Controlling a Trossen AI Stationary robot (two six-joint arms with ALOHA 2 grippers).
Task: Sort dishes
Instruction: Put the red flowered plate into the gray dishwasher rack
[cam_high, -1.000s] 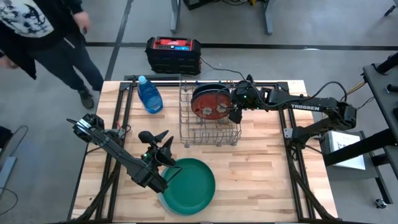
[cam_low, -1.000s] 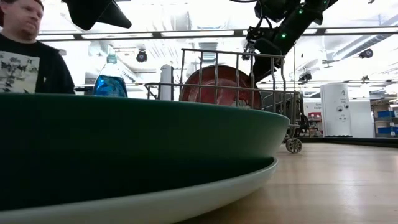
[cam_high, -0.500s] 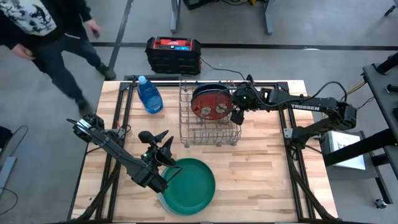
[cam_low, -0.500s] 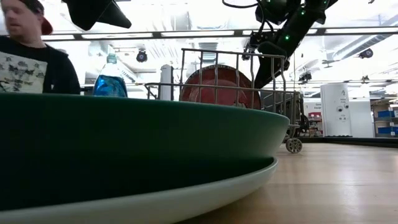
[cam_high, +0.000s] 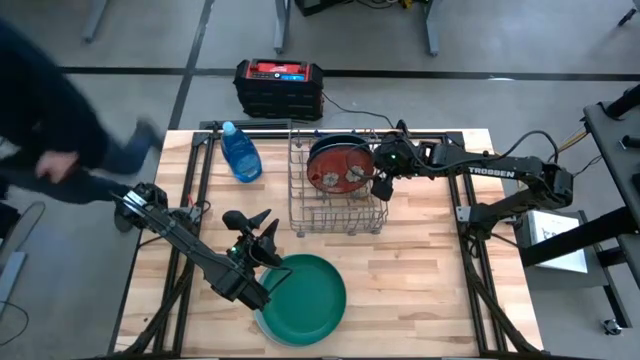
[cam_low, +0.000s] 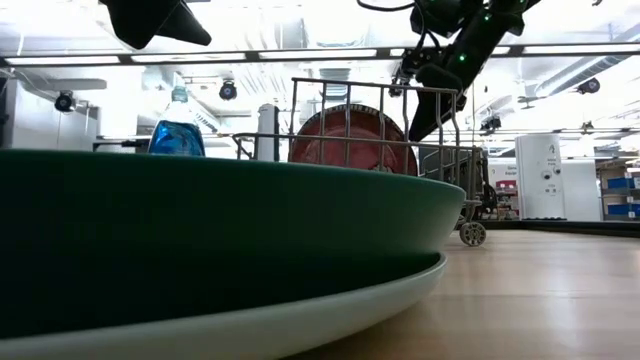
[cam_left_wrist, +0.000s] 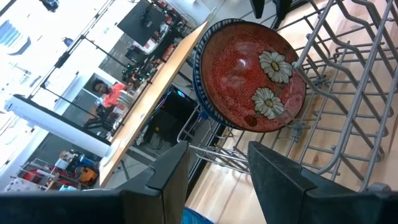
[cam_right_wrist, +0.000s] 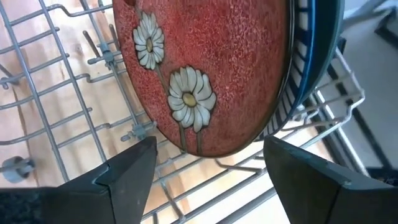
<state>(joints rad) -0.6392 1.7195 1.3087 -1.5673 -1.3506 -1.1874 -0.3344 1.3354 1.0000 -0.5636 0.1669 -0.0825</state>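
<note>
A red plate with pale flower marks (cam_high: 336, 166) stands on edge in the wire rack (cam_high: 338, 215). Close behind it stand a white plate with dark stripes (cam_right_wrist: 292, 106) and a dark teal plate (cam_right_wrist: 324, 50). A large green plate (cam_high: 305, 298) lies near the table's front edge on a pale plate (cam_low: 330, 315). My right gripper (cam_high: 380, 186) is open at the rack's right end, facing the red plate (cam_right_wrist: 205, 74), and touches nothing. My left gripper (cam_high: 250, 220) is open and empty above the table, just beyond the green plate, and faces the rack (cam_left_wrist: 348, 93).
A blue bottle (cam_high: 240, 152) stands at the far left, beside the rack. A red and black box (cam_high: 278, 88) sits on the floor beyond the table. A person (cam_high: 60, 150) moves past the table's left edge. Bare wood lies right of the green plate (cam_high: 420, 280).
My left arm has kept still; my right gripper has shifted slightly and opened a little wider. The person beyond the table's far left corner has walked toward the near side along the table's left edge and has left the low view.
</note>
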